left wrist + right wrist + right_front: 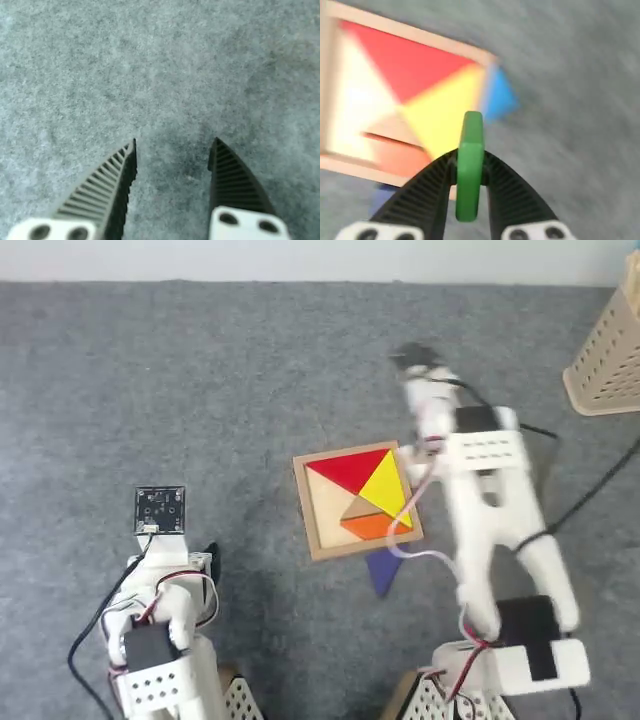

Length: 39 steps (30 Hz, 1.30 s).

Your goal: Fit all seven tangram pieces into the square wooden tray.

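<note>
Now | tray (304, 505) mid-table, nearer the right edge, holding red piece (348, 470), yellow piece (385, 488), orange piece (370, 527) | left gripper (175, 142) spread wide over bare grey table (150, 60) | right gripper (469, 155) clamps green piece (470, 130) edge-up by the tray's rim | dark blue piece (381, 570) just outside tray's near rim
</note>
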{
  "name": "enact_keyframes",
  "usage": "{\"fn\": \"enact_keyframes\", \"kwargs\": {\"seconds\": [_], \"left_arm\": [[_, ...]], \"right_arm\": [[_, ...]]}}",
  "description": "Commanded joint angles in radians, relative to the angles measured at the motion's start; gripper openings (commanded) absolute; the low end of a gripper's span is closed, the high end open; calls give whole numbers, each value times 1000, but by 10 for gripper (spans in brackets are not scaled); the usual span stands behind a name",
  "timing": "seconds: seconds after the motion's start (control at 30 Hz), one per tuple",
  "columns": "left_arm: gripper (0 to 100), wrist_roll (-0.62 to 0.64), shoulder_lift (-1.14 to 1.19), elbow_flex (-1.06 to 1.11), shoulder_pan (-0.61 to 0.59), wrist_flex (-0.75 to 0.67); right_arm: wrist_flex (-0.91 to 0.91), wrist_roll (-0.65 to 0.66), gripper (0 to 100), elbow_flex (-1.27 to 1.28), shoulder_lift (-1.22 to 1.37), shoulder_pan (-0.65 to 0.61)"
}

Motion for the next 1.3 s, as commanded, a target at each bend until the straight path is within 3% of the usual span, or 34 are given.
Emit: {"fn": "enact_keyframes", "kwargs": {"seconds": [0.0,0.13,0.3,0.7,0.93,1.27], "left_arm": [[225,9,-15,-4,-5,3],[225,9,-15,-4,-5,3],[225,9,-15,-4,-5,3],[225,9,-15,-4,-5,3],[225,9,-15,-4,-5,3],[225,9,-15,-4,-5,3]], "right_arm": [[-33,-23,6,-63,-4,-188],[-82,-15,6,-57,70,-306],[-116,-12,6,-63,211,-351],[-119,-18,7,-63,268,-355],[-119,-21,113,-63,268,-355],[-110,-21,113,-89,259,-334]]}}
